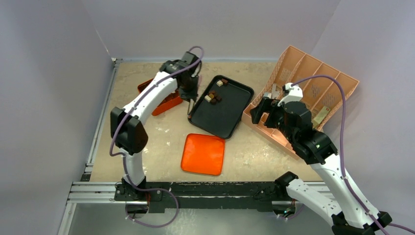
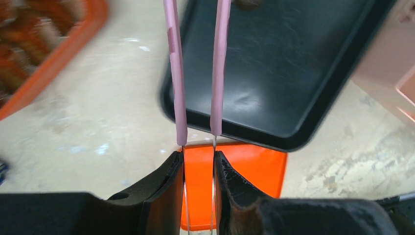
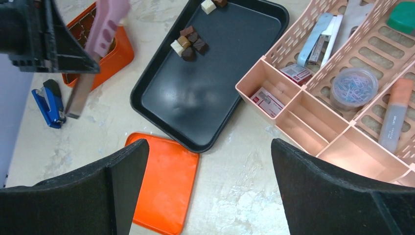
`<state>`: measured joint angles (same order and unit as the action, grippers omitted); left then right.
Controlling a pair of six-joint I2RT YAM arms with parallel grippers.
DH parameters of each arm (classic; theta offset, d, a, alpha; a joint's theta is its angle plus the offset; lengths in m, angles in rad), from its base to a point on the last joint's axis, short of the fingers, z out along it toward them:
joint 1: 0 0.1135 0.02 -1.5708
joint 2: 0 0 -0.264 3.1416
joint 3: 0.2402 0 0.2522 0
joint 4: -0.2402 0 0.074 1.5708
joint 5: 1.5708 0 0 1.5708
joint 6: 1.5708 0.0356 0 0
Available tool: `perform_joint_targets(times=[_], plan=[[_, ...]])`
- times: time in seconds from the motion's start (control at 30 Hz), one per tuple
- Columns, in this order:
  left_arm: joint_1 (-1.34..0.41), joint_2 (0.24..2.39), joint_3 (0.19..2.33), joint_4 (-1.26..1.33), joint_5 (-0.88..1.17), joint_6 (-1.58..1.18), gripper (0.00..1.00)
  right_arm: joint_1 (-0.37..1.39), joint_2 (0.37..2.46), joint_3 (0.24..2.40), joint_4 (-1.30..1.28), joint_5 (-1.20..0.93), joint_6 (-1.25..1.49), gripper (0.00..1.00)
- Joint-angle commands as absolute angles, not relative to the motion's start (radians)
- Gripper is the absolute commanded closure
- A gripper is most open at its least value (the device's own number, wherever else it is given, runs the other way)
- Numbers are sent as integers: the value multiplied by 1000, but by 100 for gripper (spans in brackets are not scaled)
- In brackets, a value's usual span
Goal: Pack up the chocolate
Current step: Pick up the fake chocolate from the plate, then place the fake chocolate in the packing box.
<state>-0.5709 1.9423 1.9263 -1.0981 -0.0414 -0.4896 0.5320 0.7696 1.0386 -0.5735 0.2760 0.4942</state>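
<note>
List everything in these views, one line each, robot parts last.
small cube-like chocolate pieces: about eight showing; dark brown, mid brown, cream; on the tray, six clustered, two at its far corner.
black rectangular tray: one; black; table centre.
orange compartmented box: one; orange; left of the tray, partly under the left arm.
flat orange lid: one; orange; just nearer than the tray.
blue stapler: one; blue; on the table beside the box.
peach slotted organizer: one; peach; right of the tray, holding office supplies.
pink-handled metal tweezers: one; pink and steel; in the left gripper.
left gripper: one; black; shut on the tweezers at the tray's left edge.
right gripper: one; black; open, empty.
</note>
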Motion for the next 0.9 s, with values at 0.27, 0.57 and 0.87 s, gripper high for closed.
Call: perform_joint_targets(times=[0.27, 0.57, 0.87], plan=[[-325, 1761, 1748, -1099, -103, -477, 87, 535, 766, 1030, -522, 275, 503, 3], [-246, 1761, 1637, -1044, -92, -456, 87, 536, 765, 1031, -524, 275, 505, 3], [-241, 1793, 1613, -1009, -84, -426, 83, 535, 767, 1041, -531, 279, 503, 3]])
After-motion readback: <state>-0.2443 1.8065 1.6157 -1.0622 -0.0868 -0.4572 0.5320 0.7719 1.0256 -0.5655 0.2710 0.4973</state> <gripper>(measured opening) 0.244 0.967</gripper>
